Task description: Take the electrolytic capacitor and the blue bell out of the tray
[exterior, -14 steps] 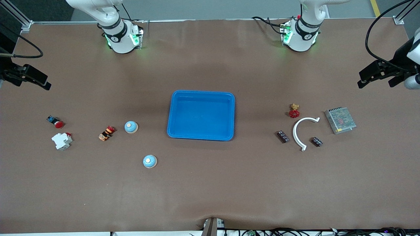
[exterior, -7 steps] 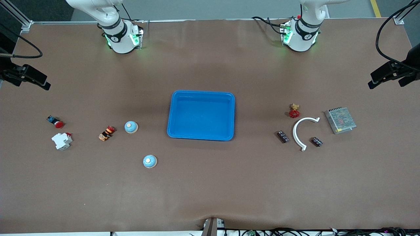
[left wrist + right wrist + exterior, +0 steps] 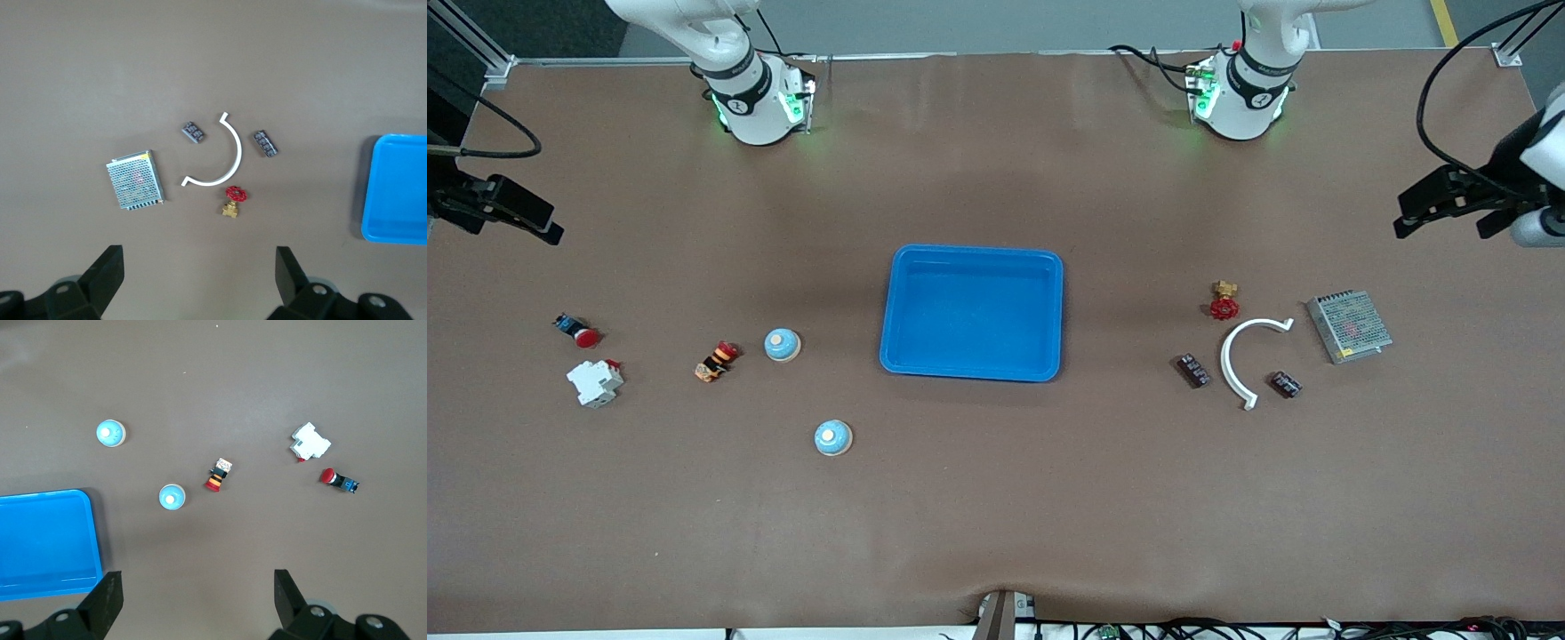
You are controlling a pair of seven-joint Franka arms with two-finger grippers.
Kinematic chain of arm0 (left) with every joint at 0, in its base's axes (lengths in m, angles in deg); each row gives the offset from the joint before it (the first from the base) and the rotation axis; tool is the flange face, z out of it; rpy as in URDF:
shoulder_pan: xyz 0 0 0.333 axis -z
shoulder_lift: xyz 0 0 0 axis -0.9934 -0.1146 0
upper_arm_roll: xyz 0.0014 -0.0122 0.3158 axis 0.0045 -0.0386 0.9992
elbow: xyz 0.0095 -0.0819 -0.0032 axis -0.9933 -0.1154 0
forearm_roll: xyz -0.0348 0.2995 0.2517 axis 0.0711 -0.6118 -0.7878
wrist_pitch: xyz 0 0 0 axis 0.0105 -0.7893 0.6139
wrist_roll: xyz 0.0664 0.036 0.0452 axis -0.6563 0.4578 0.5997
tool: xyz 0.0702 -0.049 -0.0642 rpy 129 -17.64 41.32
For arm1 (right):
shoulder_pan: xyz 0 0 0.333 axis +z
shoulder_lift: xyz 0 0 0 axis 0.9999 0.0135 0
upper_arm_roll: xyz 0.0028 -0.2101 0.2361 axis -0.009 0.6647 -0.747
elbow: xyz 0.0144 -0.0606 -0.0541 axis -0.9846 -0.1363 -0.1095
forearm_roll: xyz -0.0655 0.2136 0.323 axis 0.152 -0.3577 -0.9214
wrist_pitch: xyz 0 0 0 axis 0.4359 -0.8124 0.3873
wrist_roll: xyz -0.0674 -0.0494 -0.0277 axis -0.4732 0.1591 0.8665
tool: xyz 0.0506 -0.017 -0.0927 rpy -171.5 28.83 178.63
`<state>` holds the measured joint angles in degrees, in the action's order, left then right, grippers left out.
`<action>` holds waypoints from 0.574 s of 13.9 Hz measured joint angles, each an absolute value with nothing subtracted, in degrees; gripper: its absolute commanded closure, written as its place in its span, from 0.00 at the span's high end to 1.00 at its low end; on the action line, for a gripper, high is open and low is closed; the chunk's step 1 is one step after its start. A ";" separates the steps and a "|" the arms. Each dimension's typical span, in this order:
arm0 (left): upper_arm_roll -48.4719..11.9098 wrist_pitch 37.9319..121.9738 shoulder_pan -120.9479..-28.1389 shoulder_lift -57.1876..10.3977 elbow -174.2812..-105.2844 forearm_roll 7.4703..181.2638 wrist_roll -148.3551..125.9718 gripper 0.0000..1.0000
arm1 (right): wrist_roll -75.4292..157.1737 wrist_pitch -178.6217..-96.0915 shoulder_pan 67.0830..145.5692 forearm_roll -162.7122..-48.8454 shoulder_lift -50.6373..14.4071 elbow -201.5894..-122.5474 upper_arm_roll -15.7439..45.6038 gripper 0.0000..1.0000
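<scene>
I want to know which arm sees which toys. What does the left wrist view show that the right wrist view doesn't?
Only the left wrist view: two dark capacitors, a white curved piece, a red-handled valve and a metal mesh box.

Only the right wrist view: two blue bells, a white switch block, a red push button and a striped part.

Both: the blue tray and brown table.

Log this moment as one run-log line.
left gripper: open, empty | right gripper: open, empty | tray: empty | bells, capacitors: on table
</scene>
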<state>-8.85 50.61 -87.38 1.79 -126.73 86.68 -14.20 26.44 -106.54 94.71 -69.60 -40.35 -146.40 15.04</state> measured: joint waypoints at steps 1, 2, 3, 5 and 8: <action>-9.66 50.49 -87.33 1.81 -126.95 86.37 -14.21 1.00 | 26.44 -106.54 94.71 -69.60 -40.35 -146.40 15.05 1.00; -10.59 50.44 -87.32 1.87 -127.24 85.49 -14.22 1.00 | 26.44 -106.54 94.71 -69.60 -40.35 -146.40 15.05 1.00; -11.57 50.43 -87.30 1.92 -127.44 84.45 -14.23 1.00 | 26.44 -106.54 94.71 -69.60 -40.35 -146.40 15.05 1.00; -12.44 50.43 -87.30 2.04 -127.46 83.81 -14.22 1.00 | 26.44 -106.54 94.72 -69.60 -40.35 -146.40 15.05 1.00; -12.31 50.43 -87.74 2.24 -127.27 83.77 -14.26 1.00 | 26.44 -106.54 94.74 -69.60 -40.34 -146.40 15.05 1.00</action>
<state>-12.31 50.43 -87.74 2.24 -127.27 83.77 -14.26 26.44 -106.54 94.74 -69.60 -40.34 -146.40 15.05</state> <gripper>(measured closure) 0.000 0.000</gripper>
